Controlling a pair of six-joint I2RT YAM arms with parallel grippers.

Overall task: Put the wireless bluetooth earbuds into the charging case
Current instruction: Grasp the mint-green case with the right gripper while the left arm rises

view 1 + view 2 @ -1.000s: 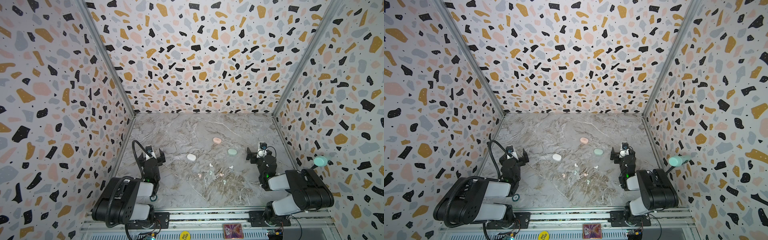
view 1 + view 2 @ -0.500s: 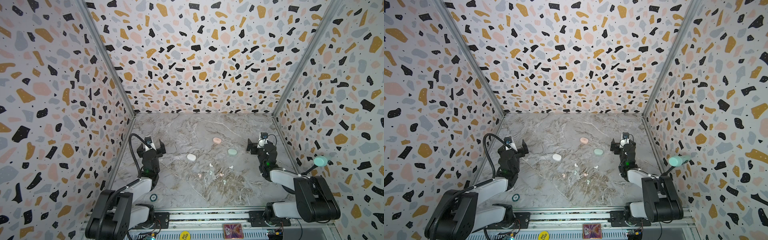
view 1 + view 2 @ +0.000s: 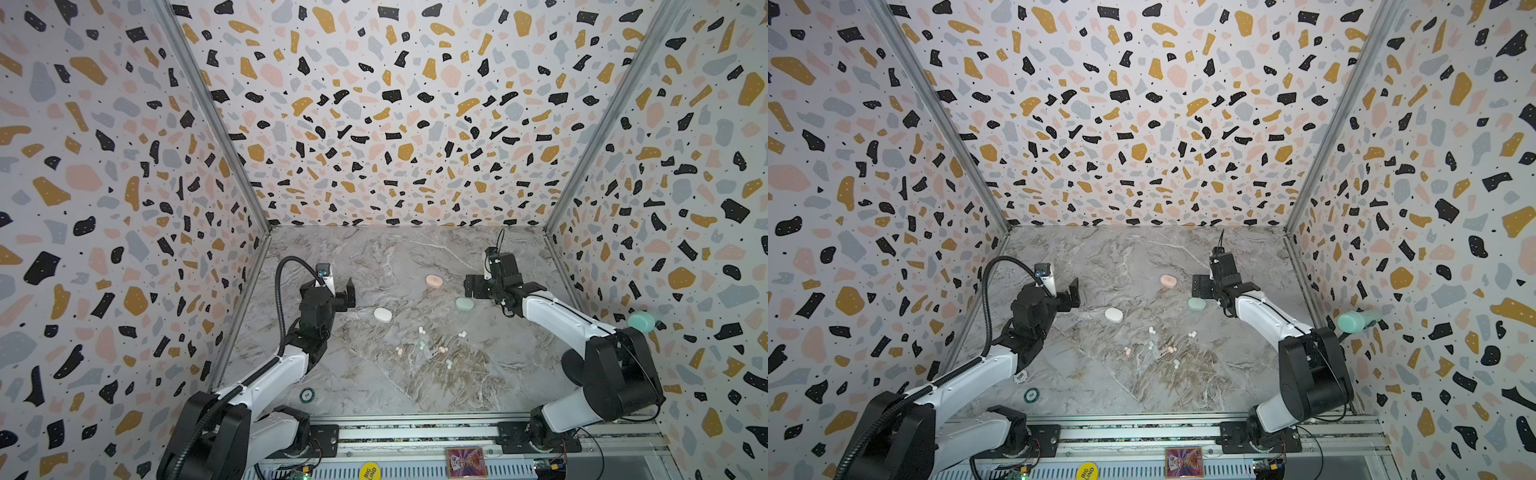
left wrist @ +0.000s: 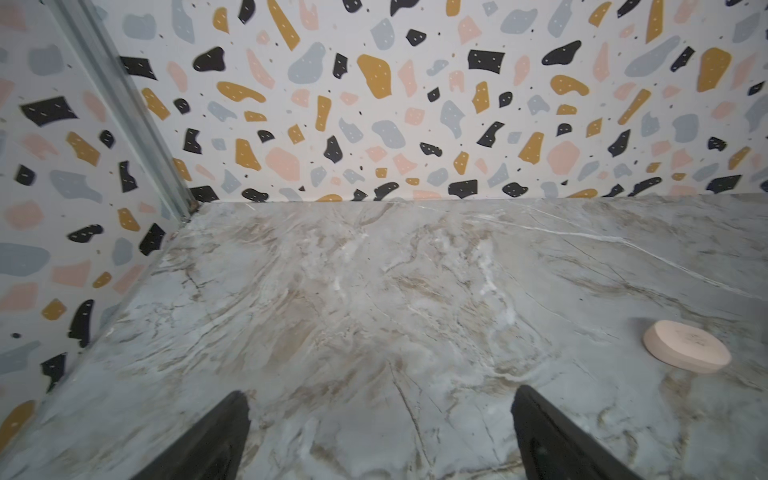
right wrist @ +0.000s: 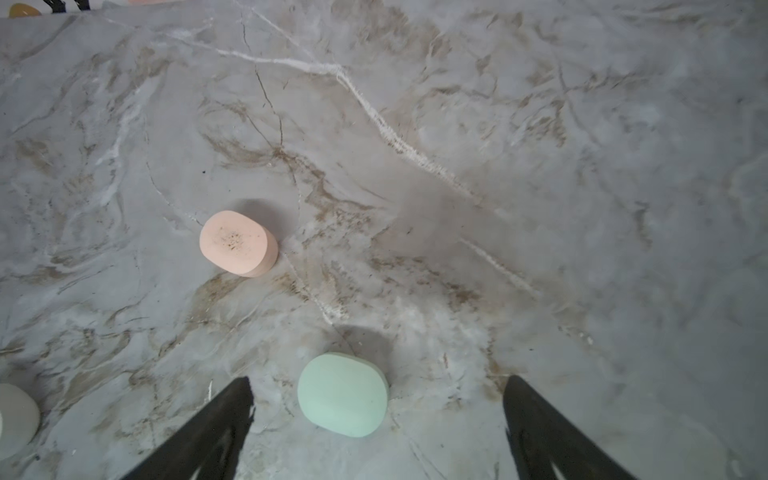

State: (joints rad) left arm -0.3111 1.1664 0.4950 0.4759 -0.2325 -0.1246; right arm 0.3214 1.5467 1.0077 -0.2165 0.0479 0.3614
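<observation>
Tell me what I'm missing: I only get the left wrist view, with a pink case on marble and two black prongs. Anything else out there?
Observer: Yes. Both top views also show a white case and a green case.
Operator: And the earbuds?
Observer: The earbuds lie loose on the table, between the cases and the arms' bases.
Operator: What's the other arm doing?
Observer: The right gripper is open and points at the green case, holding nothing.
</observation>
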